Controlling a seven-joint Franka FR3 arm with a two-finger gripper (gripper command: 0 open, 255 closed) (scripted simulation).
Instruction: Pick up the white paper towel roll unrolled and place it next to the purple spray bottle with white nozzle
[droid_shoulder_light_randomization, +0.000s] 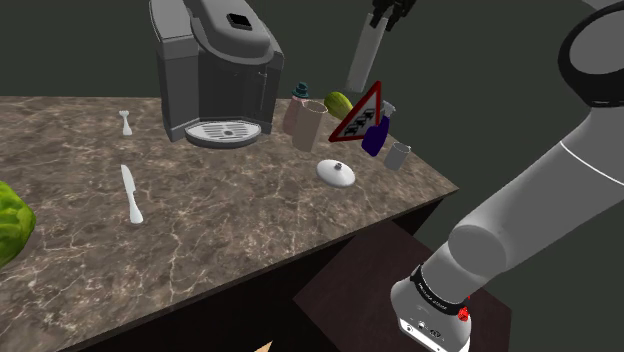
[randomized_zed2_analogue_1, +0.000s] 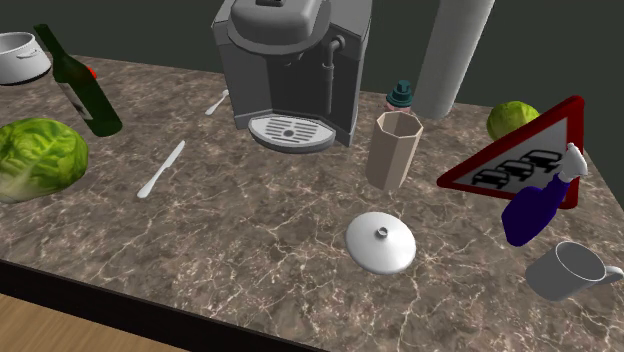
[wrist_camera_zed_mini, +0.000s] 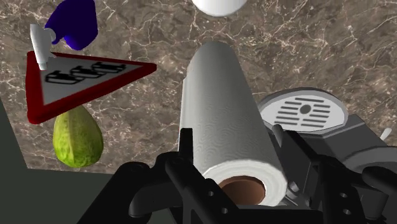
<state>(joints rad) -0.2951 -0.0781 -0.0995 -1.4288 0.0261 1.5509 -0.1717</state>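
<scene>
Fingers: the fingers (wrist_camera_zed_mini: 186, 147) pinch the roll (wrist_camera_zed_mini: 226, 127) from both sides, close to one end.
Roll: white, held high in the air and slanted, its free end pointing down towards the tabletop (droid_shoulder_light_randomization: 230, 215) and touching nothing.
Below it: the red-edged triangle sign (wrist_camera_zed_mini: 83, 79) and, just beyond, the purple bottle (wrist_camera_zed_mini: 73, 22) with its white nozzle.
Bottle's spot: near the tabletop's corner, tilted in front of the sign and seemingly leaning on it; a mug (randomized_zed2_analogue_1: 565, 270) stands just beside it and a lid (randomized_zed2_analogue_1: 380, 243) lies near.
Step in hand: carrying the roll down to the bottle, by my reading.
Doing it well: aim for the bare patch between bottle and lid, straighten the roll, and lower it slowly clear of the sign and the cup (randomized_zed2_analogue_1: 393, 150).
Release: only once the lower end sits flat.
Risk: a nudge could topple the leaning bottle.
</scene>
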